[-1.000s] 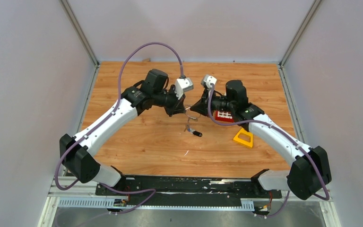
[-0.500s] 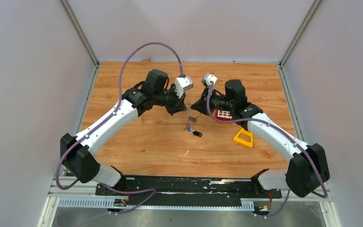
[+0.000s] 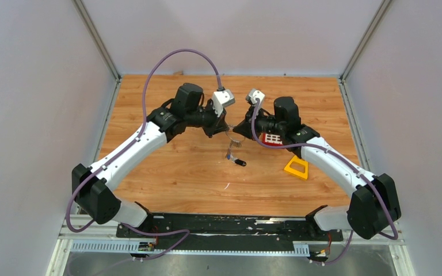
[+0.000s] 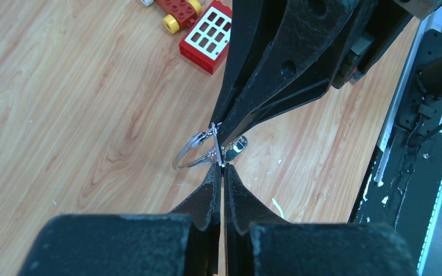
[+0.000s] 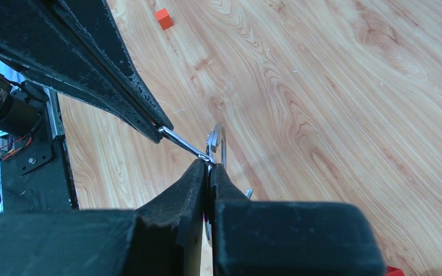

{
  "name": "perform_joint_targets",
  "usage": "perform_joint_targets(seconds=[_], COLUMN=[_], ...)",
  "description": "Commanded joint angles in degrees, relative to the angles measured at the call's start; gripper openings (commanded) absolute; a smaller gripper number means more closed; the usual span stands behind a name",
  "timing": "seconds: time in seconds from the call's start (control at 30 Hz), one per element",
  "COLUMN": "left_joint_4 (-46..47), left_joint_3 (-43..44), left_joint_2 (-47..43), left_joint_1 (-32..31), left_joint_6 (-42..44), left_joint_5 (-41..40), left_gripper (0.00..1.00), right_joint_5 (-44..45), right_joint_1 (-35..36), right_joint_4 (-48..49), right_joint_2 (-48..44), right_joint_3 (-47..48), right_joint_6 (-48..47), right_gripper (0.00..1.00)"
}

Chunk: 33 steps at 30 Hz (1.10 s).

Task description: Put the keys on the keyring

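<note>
Both grippers meet above the middle of the table, tip to tip. My left gripper is shut on the thin silver keyring. My right gripper is shut on the same ring from the other side. A blue tag and small silver keys hang below the ring. The black-headed key is at the bottom of the bunch; I cannot tell whether it rests on the table. In the wrist views the black head is hidden.
A red block with a white grid lies under the right arm, with a red and yellow toy beside it. A yellow triangular frame lies to the right. A small red cube lies on the wood.
My left gripper has shifted slightly towards the far side, still pinching the ring. The left wrist camera has tilted and its cable arches higher. The hanging keys have barely moved.
</note>
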Motion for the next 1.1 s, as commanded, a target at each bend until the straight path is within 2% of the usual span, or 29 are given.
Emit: perform_joint_targets(seconds=[0.0,0.33,0.43,0.7,0.8,0.97,1.07], left_joint_4=[4.8,6.3,6.8,4.5,0.9,-6.8,-8.1], left_joint_3=[0.2,-0.8,-0.9,-0.7,0.8,3.8,3.6], left_joint_2=[-2.2,-2.8,-3.4,-4.8,-4.3,-3.0,-3.2], left_joint_1=[-0.1,-0.1,-0.1,0.0,0.0,0.0,0.0], left_joint_6=[-0.9,-0.2,1.1,8.8,12.7,18.7,20.1], left_joint_5=[0.5,-1.0,-1.7,0.7,2.6,5.9,8.6], left_gripper=[0.01,0.0,0.0,0.0,0.0,0.0,0.0], right_joint_5=[-1.1,-3.0,-4.1,-7.0,-9.4,-11.8,-13.0], right_joint_1=[0.2,0.3,0.3,-0.1,-0.8,-1.1,-1.1], right_joint_4=[1.8,2.1,2.1,1.0,-0.2,-3.4,-4.9], right_joint_2=[0.2,-0.3,-0.5,-3.4,-5.0,-7.4,-7.7], right_joint_3=[1.2,0.7,0.5,0.0,0.2,1.1,1.6], right_joint_6=[1.0,0.3,-0.7,-5.9,-9.2,-15.5,-17.7], right_gripper=[0.0,0.0,0.08,0.48,0.58,0.6,0.56])
